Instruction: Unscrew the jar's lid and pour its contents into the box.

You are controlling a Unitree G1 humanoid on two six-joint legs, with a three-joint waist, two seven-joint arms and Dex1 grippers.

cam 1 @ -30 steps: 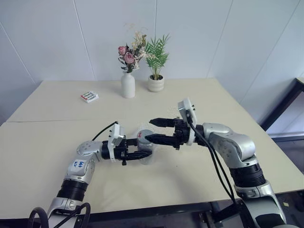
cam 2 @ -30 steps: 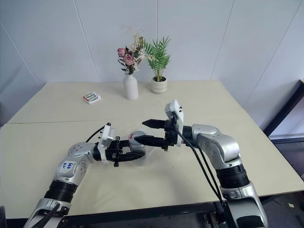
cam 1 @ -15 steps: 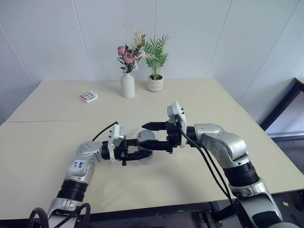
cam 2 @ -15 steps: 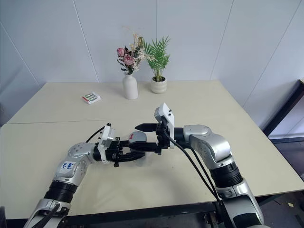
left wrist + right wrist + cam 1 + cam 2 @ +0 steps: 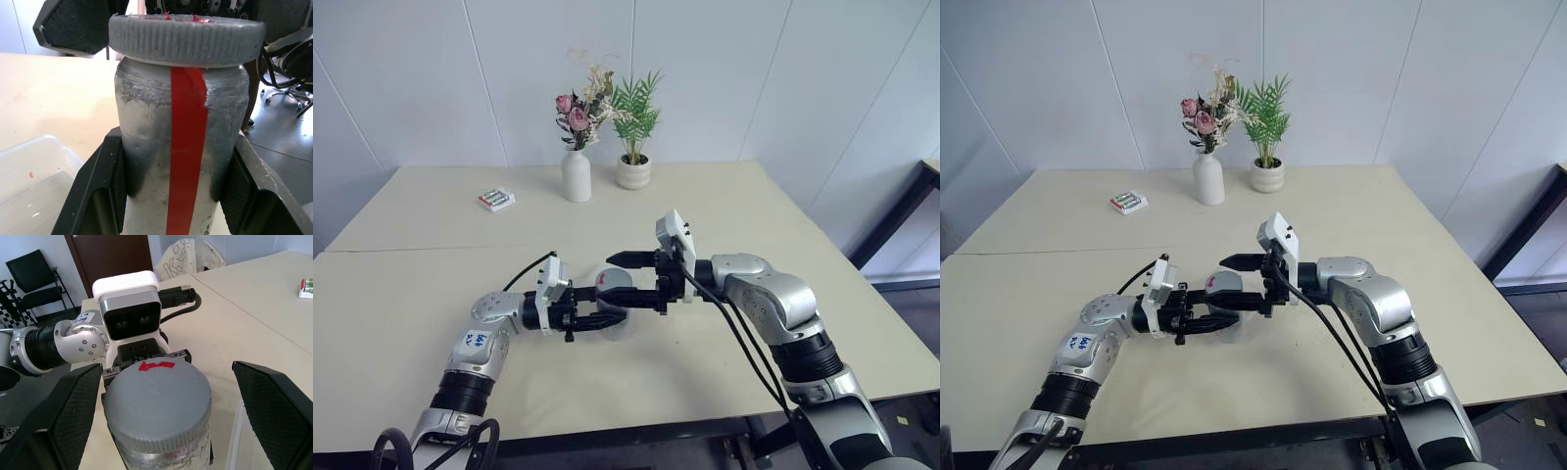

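Silvery-grey, with a red stripe down its side, the jar (image 5: 181, 161) stands upright above the desk (image 5: 724, 215), clamped at its body between the closed fingers of the left end effector (image 5: 603, 318). Its ribbed grey lid (image 5: 157, 404), marked in red on top, is still screwed on. The right end effector (image 5: 628, 279) reaches in level from the opposite side, its fingers (image 5: 275, 416) spread wide on either side of the lid without touching it. The clear box (image 5: 29, 166) lies on the desk just below the jar. Far back stand a white vase (image 5: 576, 176), a potted plant (image 5: 634, 171) and a small packet (image 5: 497, 199).
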